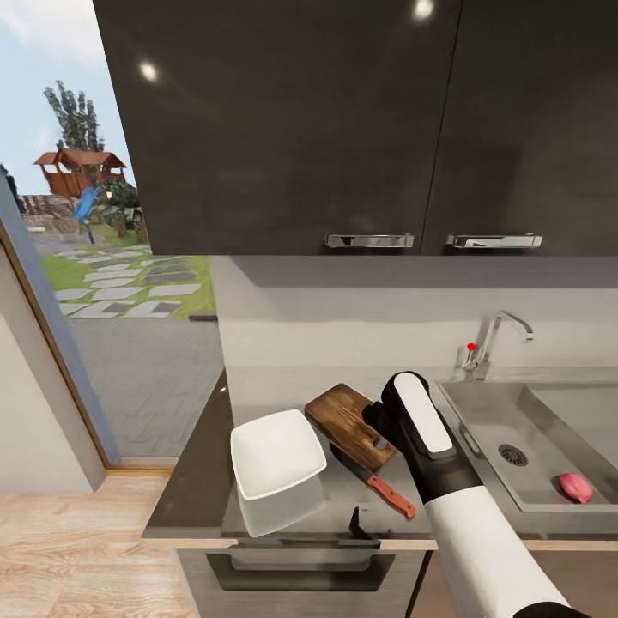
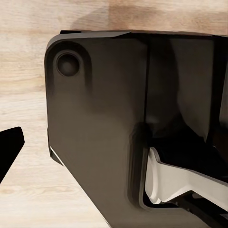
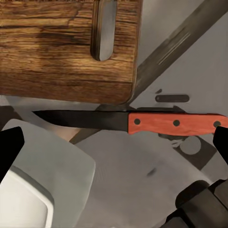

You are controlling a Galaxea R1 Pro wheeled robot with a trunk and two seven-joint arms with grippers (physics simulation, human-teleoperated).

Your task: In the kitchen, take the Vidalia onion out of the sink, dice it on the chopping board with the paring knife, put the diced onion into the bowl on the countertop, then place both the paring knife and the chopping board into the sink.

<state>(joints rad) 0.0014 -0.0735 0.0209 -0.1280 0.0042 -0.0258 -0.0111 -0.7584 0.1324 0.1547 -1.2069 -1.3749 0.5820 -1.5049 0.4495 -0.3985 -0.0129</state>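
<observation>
Beside the chopping board [image 3: 61,47] edge lies the paring knife [image 3: 128,122], right gripper [image 3: 114,142] fingers spread above it

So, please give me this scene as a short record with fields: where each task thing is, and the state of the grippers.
onion: in the sink, near the drain
chopping board: flat on the countertop, partly hidden by the right arm
paring knife: on the countertop beside the board, not held
bowl: on the countertop, empty
right gripper: open, above the knife
left gripper: state cannot be told
</observation>
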